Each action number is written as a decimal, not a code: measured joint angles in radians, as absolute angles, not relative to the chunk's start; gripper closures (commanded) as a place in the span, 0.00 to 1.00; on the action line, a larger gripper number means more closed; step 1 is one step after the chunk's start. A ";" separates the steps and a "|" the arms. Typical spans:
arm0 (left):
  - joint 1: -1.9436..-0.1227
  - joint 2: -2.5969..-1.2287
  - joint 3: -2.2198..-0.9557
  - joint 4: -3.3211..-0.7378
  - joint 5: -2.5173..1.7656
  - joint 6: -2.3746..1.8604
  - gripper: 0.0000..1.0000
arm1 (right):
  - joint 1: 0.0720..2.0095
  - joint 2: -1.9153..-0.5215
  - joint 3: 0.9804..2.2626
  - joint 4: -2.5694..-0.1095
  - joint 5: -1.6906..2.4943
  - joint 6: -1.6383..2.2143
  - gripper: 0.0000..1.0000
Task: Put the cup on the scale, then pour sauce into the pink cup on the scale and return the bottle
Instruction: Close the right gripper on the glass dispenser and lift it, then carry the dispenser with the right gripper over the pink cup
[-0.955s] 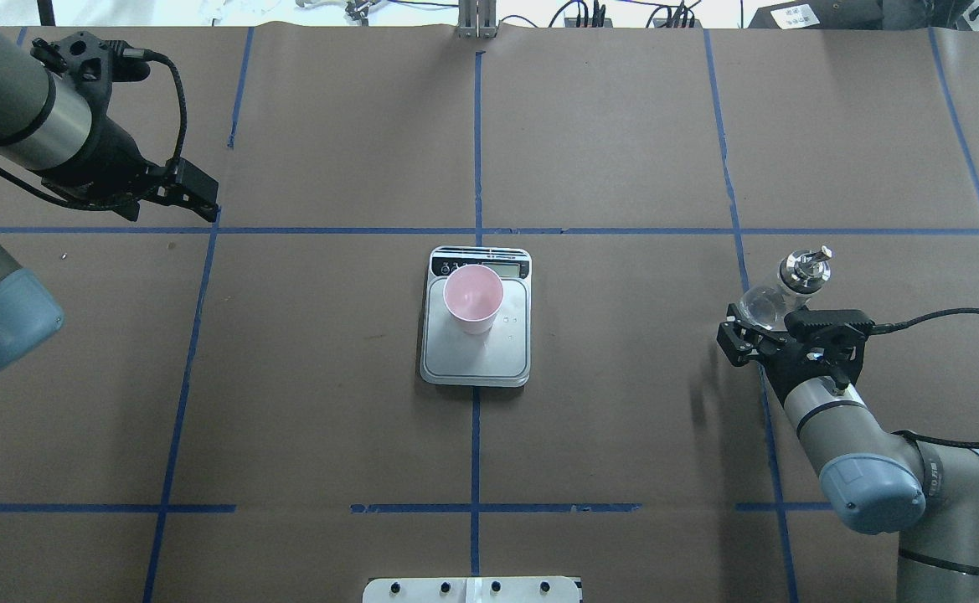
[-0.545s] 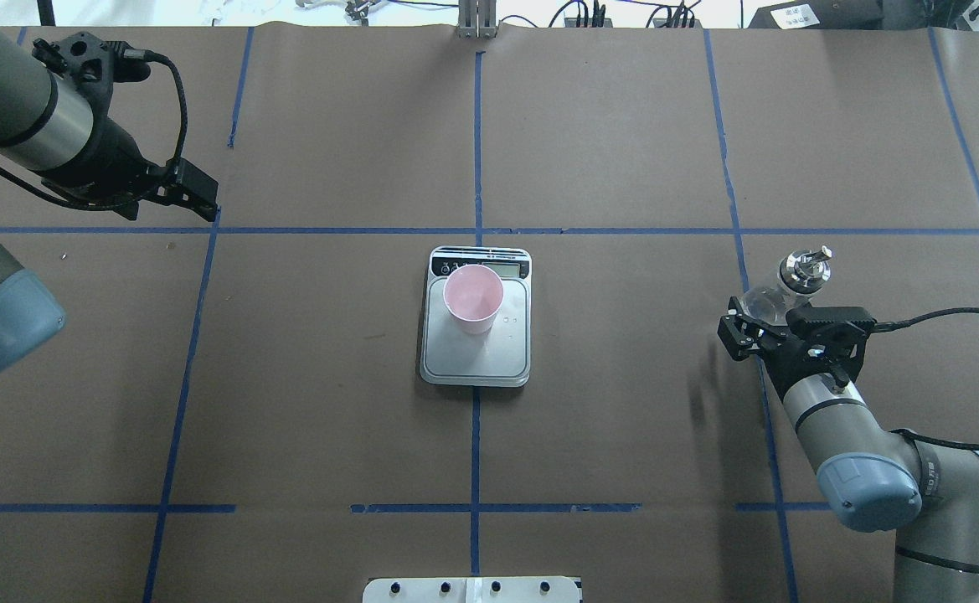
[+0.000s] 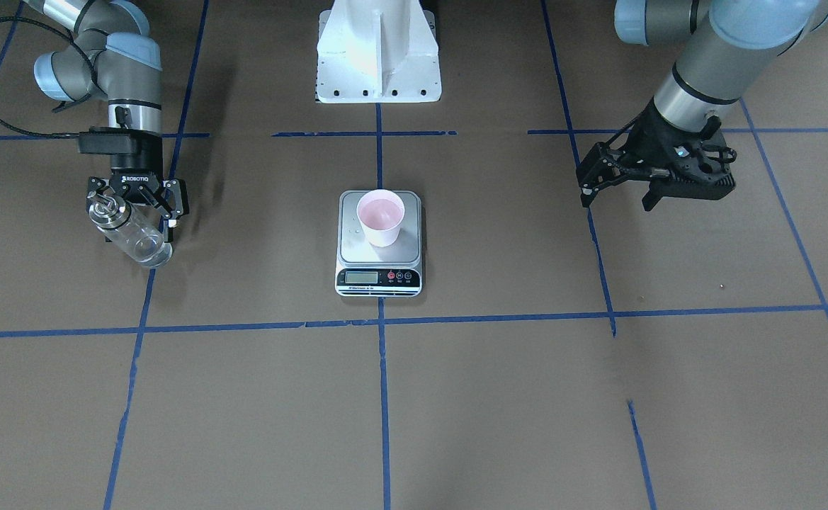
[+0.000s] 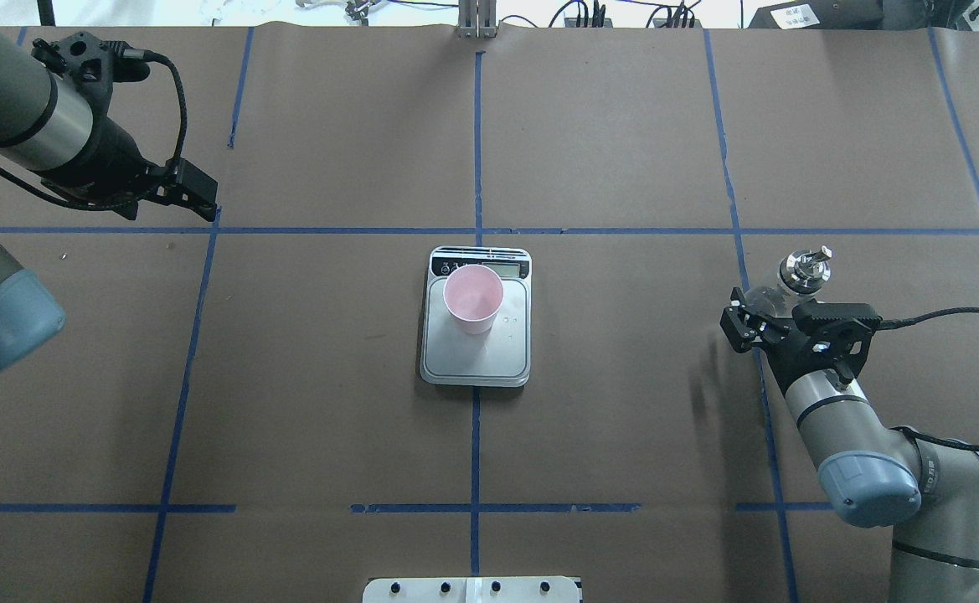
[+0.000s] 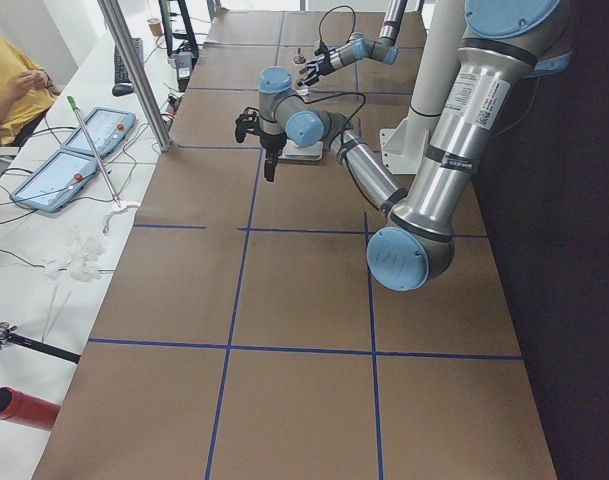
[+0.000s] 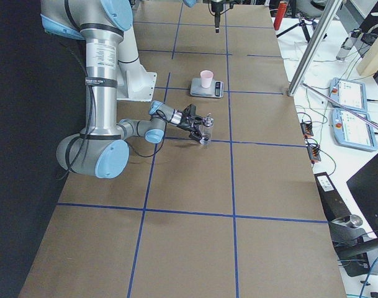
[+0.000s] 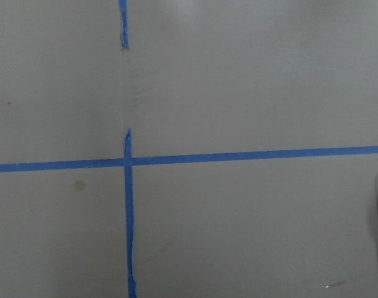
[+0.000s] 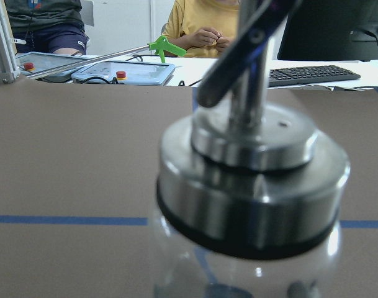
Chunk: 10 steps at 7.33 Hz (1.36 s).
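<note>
Brown paper surface (image 3: 498, 397) gridded in blue tape, pink cup (image 3: 381, 216) upright on the scale (image 3: 408, 244) at centre. Right gripper (image 3: 137, 211) jaws spread wide either side of the upright bottle (image 3: 134, 234), hiding more of its glass from overhead than a second ago. Left gripper (image 3: 617, 200) jaws splayed and empty, unmoved.

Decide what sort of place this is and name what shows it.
Most likely a robotics lab: an industrial left arm and right arm stand at a table gridded with blue tape, and a side bench holds control tablets with red buttons and a keyboard.
</note>
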<state>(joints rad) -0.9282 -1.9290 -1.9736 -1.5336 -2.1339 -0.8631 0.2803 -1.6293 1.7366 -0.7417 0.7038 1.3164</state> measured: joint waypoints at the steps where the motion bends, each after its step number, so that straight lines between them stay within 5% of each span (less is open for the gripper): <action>1: -0.929 -1.929 -1.975 -1.533 -2.134 -0.863 0.00 | 0.282 -1.627 1.734 -0.739 0.700 1.317 0.37; 4: -0.931 -1.929 -1.977 -1.532 -2.134 -0.864 0.00 | 0.286 -1.627 1.733 -0.735 0.699 1.318 0.90; 5: -0.931 -1.928 -1.977 -1.532 -2.134 -0.864 0.00 | 0.290 -1.626 1.735 -0.726 0.697 1.313 0.98; 10: -0.928 -1.928 -1.977 -1.532 -2.134 -0.870 0.00 | 0.321 -1.622 1.788 -0.743 0.689 1.166 1.00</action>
<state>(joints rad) -0.9283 -1.9282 -1.9771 -1.5325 -2.1338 -0.8696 0.3212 -1.6218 1.7880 -0.7434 0.6892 1.1659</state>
